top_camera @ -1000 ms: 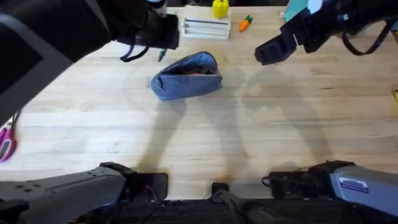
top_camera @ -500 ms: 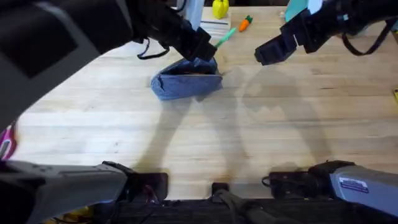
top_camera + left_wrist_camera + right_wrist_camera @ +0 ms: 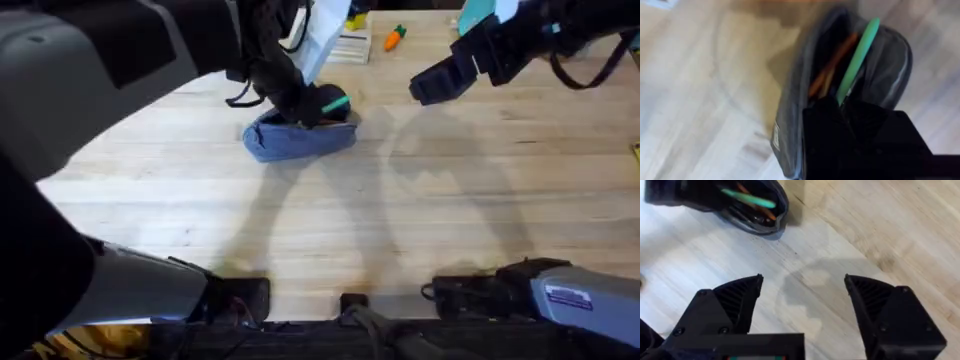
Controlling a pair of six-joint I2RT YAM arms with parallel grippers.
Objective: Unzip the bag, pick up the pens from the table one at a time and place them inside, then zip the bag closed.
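**Bag open, green pen going in**

Bag (image 3: 300,137) counted once: one grey-blue fabric pouch, oblong with rounded ends, lying on the far middle of the table (image 3: 400,220). Zipper mouth gaping along the top, dark inside. Long axis running roughly left to right across the overhead view, nearer end a little lower on the left.

Pens counted as far as can be told: one bright green pen (image 3: 858,58), plus at least two orange ones (image 3: 832,65) lying inside the pouch; exact orange count hard to tell. Green pen thin and straight, slanting along the pouch's length, one end down inside the mouth by the fingers, the other poking up past the rim at the far end. Seen from the right wrist too, as a green streak (image 3: 749,199) across the open mouth.

Left gripper (image 3: 312,105) right over the pouch opening, pinching the green pen at its lower end in the left wrist view.

Right gripper (image 3: 802,287) held above bare tabletop, well apart from the pouch, off to its right in the overhead view; fingers spread wide, nothing between them.

Also one small orange carrot toy (image 3: 395,37) at the far edge.
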